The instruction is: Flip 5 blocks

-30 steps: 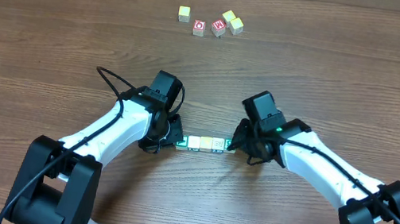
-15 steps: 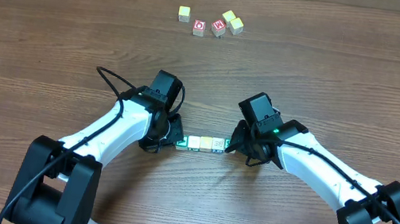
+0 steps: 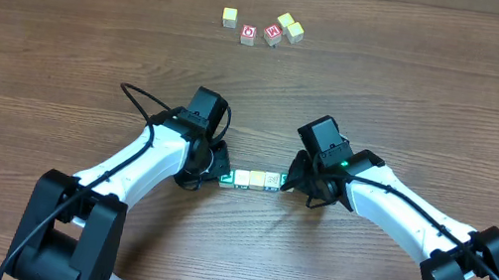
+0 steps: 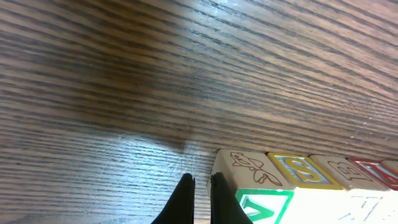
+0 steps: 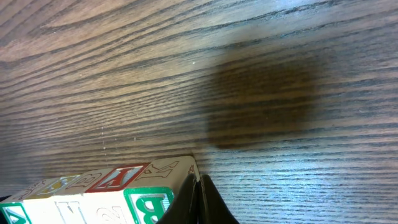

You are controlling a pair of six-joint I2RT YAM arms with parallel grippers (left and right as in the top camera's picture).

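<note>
Several blocks [image 3: 256, 178] lie in a tight row at the middle of the table, cream faces with green letters toward the front. My left gripper [image 3: 217, 169] is shut and empty at the row's left end. In the left wrist view its tips [image 4: 201, 182] sit beside the end block with a green-framed V [image 4: 264, 208], one finger against it. My right gripper [image 3: 290, 181] is shut and empty at the row's right end. In the right wrist view it [image 5: 199, 182] presses against the block with a green B [image 5: 149, 206].
At the far side of the wooden table [image 3: 417, 96] lies a loose cluster of small cubes: two with red faces [image 3: 248, 34] [image 3: 272, 33] and three pale yellow ones [image 3: 230, 17] [image 3: 286, 20] [image 3: 294, 32]. A brown cardboard wall runs along the back edge.
My right gripper has slid a little to the left, up against the row's right end. The left arm and the far cubes have not moved.
</note>
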